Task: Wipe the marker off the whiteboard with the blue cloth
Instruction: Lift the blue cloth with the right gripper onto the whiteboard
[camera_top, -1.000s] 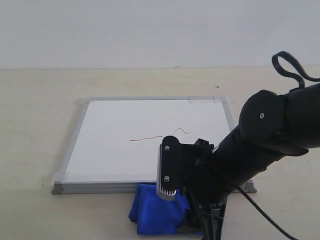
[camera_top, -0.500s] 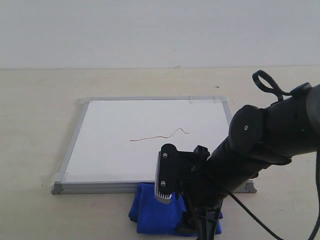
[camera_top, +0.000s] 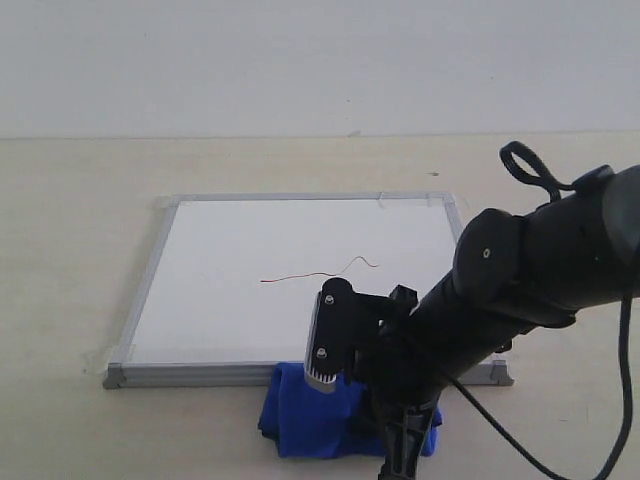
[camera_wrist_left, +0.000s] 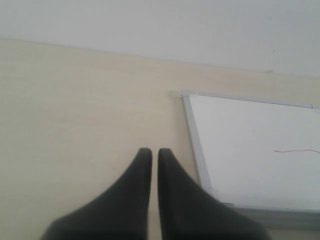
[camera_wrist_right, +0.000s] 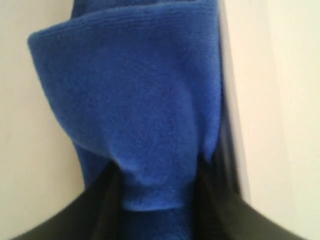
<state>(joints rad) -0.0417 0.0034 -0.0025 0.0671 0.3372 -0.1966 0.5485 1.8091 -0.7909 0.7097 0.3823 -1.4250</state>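
Left wrist view: the left gripper (camera_wrist_left: 154, 152) hangs above the bare tan table (camera_wrist_left: 75, 100), its two dark fingers drawn together to a narrow slit with nothing between them. One corner of the whiteboard (camera_wrist_left: 250, 145) lies close by, with an end of the marker (camera_wrist_left: 295, 150) line visible on it. Exterior view, left to right: the whiteboard (camera_top: 250, 240) lies flat on the table (camera_top: 70, 200), its silver-grey frame complete on all four sides. The marker (camera_top: 320, 272), a thin wavy red-brown line, runs near the board's middle, unwiped. The blue cloth (camera_top: 310, 415) sits bunched on the table against the near frame rail, off the white surface and apart from the line. The black right arm reaches in from the right, a silver wrist camera (camera_top: 325, 340) on it facing the cloth, and the right gripper (camera_top: 397, 440) points down into the cloth's right part. Right wrist view: the right gripper (camera_wrist_right: 155, 185) pinches a fold of the blue cloth (camera_wrist_right: 135, 90) between its dark fingers.
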